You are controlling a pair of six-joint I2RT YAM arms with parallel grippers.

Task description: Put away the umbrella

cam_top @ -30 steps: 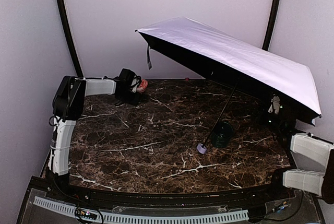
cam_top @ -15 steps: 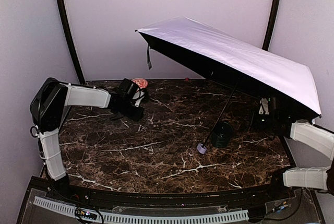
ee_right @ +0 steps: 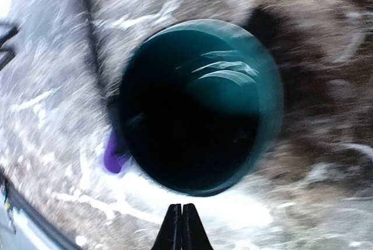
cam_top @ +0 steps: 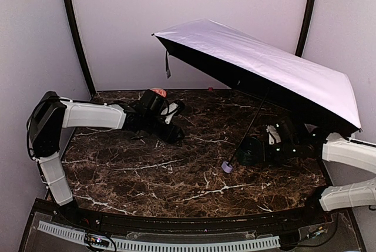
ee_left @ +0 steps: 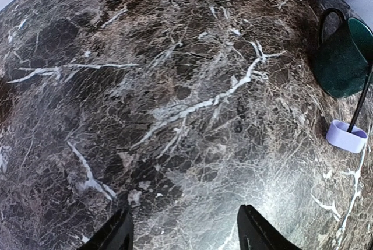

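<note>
Reaching inward from both sides, the arms are now brought toward the middle of the table (cam_top: 176, 178). The left gripper (cam_top: 175, 135), held by the red bowl (cam_top: 157, 92) at the far left a second ago, is stretched out over bare marble. The right gripper (cam_top: 267, 148) is swung in from under the canopy's right edge to just beside the dark green mug (cam_top: 249, 152). In the left wrist view the left fingers (ee_left: 119, 235) are seen spread wide with nothing between them; the right tips are pressed together, empty, with the mug's mouth filling the right wrist view. The umbrella (cam_top: 264, 67) is left unmoved: fully open, tilted, its handle (cam_top: 227, 167) resting on the table beside the mug. Nothing is gripped yet, so an approach to the shaft (cam_top: 251, 124) is judged under way, with folding not begun.
</note>
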